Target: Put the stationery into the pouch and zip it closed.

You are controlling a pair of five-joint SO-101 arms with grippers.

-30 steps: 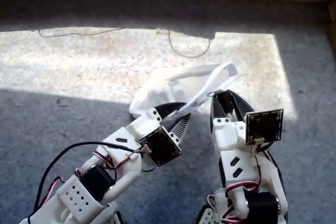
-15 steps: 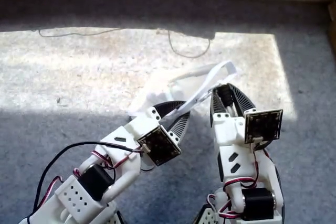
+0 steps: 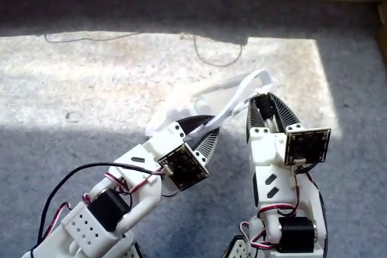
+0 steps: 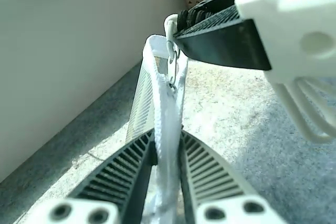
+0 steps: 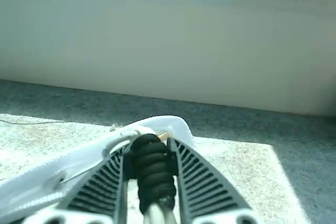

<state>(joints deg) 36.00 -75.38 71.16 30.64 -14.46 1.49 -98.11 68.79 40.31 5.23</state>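
The white pouch (image 3: 187,104) looks limp and light. Left pincer (image 4: 167,139) pinches its zip edge (image 4: 168,106) tight; right pincer (image 5: 149,149) clamps the ribbed pull (image 5: 153,177).

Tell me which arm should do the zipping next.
Right. The right gripper is shut on the black ribbed pull, linked by a ring to the pouch. The left gripper is clamped on the pouch edge, likely best as the anchor.

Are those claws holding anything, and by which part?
Both hold the pouch: the left end effector pinches its edge, the right end effector grips the black zip pull.
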